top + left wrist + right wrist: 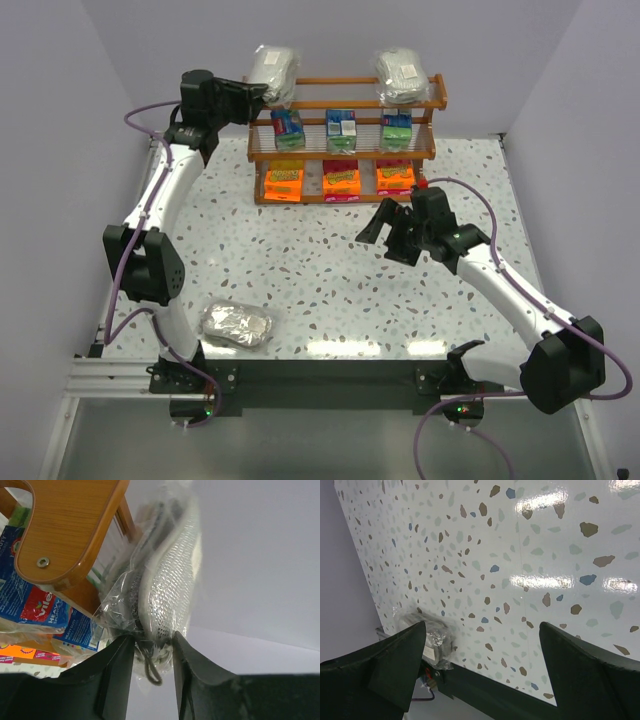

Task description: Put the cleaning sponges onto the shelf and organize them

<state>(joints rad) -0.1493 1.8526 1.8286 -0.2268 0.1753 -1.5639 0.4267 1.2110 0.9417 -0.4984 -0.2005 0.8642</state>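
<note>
At the lower edge of a silvery-grey pack (170, 580), my left end effector (152, 645) is opening to let go of the clear wrap, up at the left end of the shelf (335, 81). The pack stands on edge just beside the rounded end post of the top rail, and I cannot tell whether it already bears on the slats. My right end effector (385, 235) hangs above the counter (320, 270) in front of the shelf, spread wide and with nothing in it. Most of the job looks done: three orange-and-pink packs (341, 179) sit in a row on the bottom tier, three green-and-blue packs (341, 124) line the middle tier, and a second silvery pack (402, 72) lies at the right end of the top tier. What I judge is left is to finish letting go of my pack, then fetch the last silvery pack (236, 325), which lies on the counter near my left base, well apart from the shelf, and put it in the open middle of the top tier.
</note>
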